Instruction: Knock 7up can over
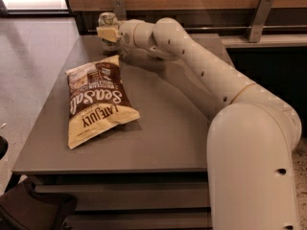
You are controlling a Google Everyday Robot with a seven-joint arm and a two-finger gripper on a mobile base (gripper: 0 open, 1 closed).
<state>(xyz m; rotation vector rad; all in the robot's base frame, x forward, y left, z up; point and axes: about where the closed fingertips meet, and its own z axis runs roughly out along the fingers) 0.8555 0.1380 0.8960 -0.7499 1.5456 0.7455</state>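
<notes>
Table [168,128] bears chip bag [98,102] and 7up can [107,19], gripper [106,33] at can.

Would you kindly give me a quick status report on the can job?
Pincer at far left corner of table, right at the 7up can. Can upright, not yet knocked over. Late July chip bag lies nearer, apart from it.

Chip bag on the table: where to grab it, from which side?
Probably the far flat end of the chip bag, from above: it lies flat and fuller mid-body, and that thin edge is nearest the gripper, which sits at the 7up can in the table's far-left corner.
</notes>
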